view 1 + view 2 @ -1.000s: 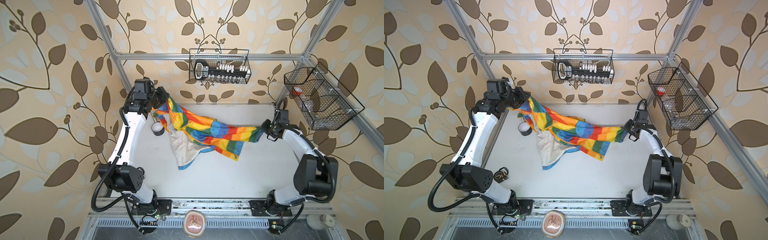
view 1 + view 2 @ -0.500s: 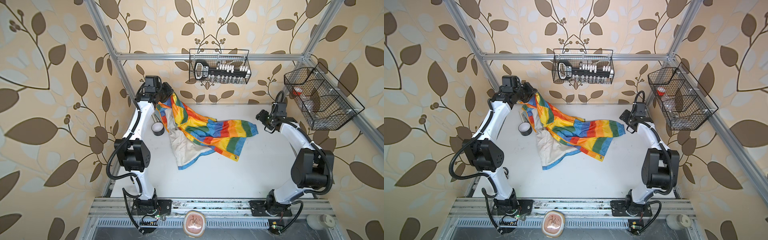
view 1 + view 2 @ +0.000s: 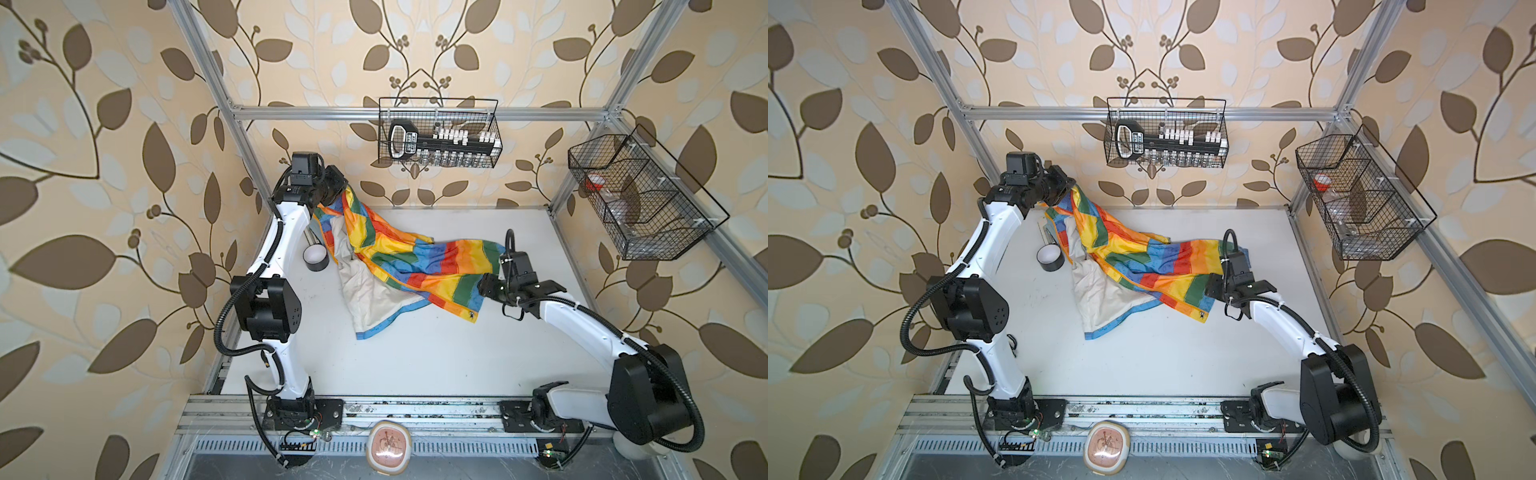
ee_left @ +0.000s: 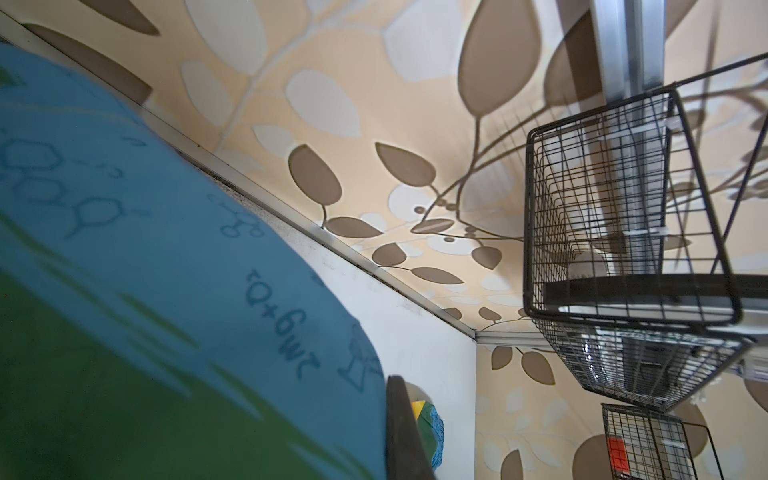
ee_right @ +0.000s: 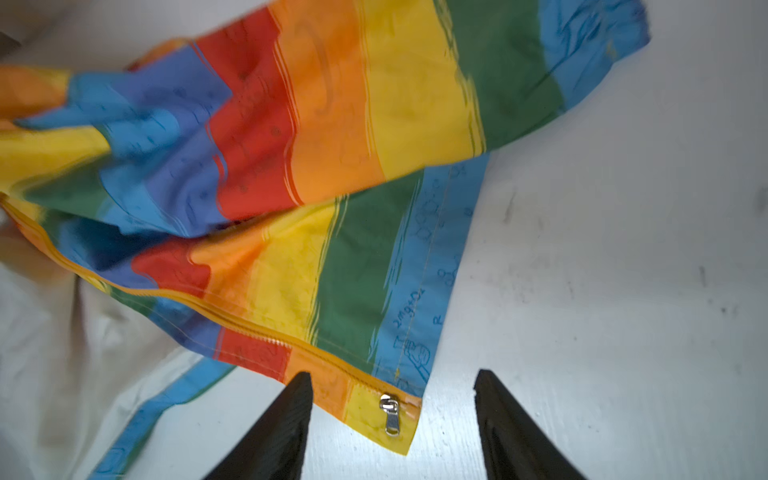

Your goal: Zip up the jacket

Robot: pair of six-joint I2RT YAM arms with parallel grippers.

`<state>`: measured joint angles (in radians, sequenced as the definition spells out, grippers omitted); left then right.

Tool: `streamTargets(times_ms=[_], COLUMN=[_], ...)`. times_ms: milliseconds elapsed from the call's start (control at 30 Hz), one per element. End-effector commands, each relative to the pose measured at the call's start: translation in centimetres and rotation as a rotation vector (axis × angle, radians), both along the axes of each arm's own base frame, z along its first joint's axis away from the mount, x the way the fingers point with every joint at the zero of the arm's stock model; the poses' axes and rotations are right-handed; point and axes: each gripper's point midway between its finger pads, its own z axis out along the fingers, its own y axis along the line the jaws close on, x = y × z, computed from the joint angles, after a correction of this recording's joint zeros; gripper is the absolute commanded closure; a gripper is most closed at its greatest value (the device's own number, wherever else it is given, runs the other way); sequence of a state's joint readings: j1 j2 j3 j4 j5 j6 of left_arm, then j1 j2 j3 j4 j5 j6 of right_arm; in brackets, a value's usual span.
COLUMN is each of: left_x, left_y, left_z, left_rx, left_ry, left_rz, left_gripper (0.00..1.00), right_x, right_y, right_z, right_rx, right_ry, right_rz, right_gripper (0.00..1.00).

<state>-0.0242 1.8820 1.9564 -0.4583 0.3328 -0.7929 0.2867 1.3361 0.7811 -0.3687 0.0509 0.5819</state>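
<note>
taking 12 o'clock as the back wall in both top views: a black wire basket (image 3: 386, 160) hangs from the back rail at 12 o'clock. in it you can see a black-handled rack (image 3: 419, 143) carrying rows of small white pieces. a second black wire basket (image 3: 673, 245), split into compartments, hangs on the frame at 2 o'clock. a red-and-white item (image 3: 597, 183) sits in its rear compartment; the rest of its contents are too faint to name.

the small thin jacket in red, orange, yellow, green and blue blocks (image 3: 415, 262) runs from 10 o'clock to the middle of the white tabletop (image 3: 415, 365), its white lining (image 3: 370, 295) showing. your left gripper (image 3: 334, 193) is clamped on the jacket's upper edge at 10 o'clock, holding that end off the table. your right gripper (image 5: 392, 374) stands at 3 o'clock with its jaws apart and nothing in them. its black fingers (image 5: 282, 432) straddle the hem corner where the silver zipper pull (image 5: 390, 413) lies at the end of the orange zipper (image 5: 257, 332). you cannot tell whether a finger touches the cloth.

a black ring with a white inside (image 3: 316, 259) lies just beside the jacket at 9 o'clock. beige wallpaper with brown leaves (image 3: 104, 208) covers the walls behind an aluminium frame (image 3: 415, 113).
</note>
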Motion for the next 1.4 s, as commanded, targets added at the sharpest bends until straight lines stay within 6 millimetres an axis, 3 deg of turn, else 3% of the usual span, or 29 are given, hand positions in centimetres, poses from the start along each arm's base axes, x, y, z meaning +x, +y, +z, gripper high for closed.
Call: streamTargets(times_ms=[0, 200, 333, 433, 567, 633, 733, 833, 1033, 1133, 1367], left_x=[-1.4, -0.2, 2.5, 4.6, 5.7, 5.5, 4.4, 2.7, -1.3, -2.7, -1.9], left_y=[0.7, 3.1, 4.4, 3.9, 2.3, 1.3, 0.8, 1.4, 2.1, 1.2, -2.3], left_z=[4.1, 0.2, -1.1, -2.2, -2.9, -3.1, -3.3, -3.7, -7.2, -10.0, -15.6], left_rx=[0.018, 0.048, 0.021, -0.001, -0.037, -0.026, 0.017, 0.061, 0.154, 0.205, 0.230], left_ry=[-0.099, 0.020, 0.039, 0.056, 0.054, 0.051, 0.060, 0.074, 0.176, 0.233, 0.338], left_rz=[0.012, 0.101, 0.136, 0.101, 0.039, 0.005, -0.016, 0.001, 0.009, -0.021, -0.105], left_gripper=[1.00, 1.00, 1.00, 1.00, 0.97, 0.83, 0.52, 0.38, 0.34, 0.34, 0.35], right_x=[-0.1, -0.3, -0.3, -0.3, -0.3, -0.2, 0.1, 0.4, 0.6, 0.5, 0.2], right_y=[0.8, 2.1, 2.3, 2.4, 2.0, 2.1, 2.4, 2.6, 2.9, 2.9, 2.8], right_z=[-1.7, -3.5, -4.6, -5.1, -5.3, -5.6, -6.0, -6.4, -7.1, -7.6, -8.0], right_rx=[-0.047, -0.080, -0.080, -0.084, -0.106, -0.110, -0.110, -0.107, -0.099, -0.103, -0.105], right_ry=[0.020, 0.055, 0.080, 0.091, 0.095, 0.097, 0.108, 0.112, 0.111, 0.124, 0.127], right_rz=[0.010, 0.044, 0.051, 0.055, 0.059, 0.064, 0.073, 0.076, 0.079, 0.084, 0.081], right_gripper=[0.36, 0.34, 0.33, 0.33, 0.33, 0.33, 0.35, 0.37, 0.44, 0.48, 0.60])
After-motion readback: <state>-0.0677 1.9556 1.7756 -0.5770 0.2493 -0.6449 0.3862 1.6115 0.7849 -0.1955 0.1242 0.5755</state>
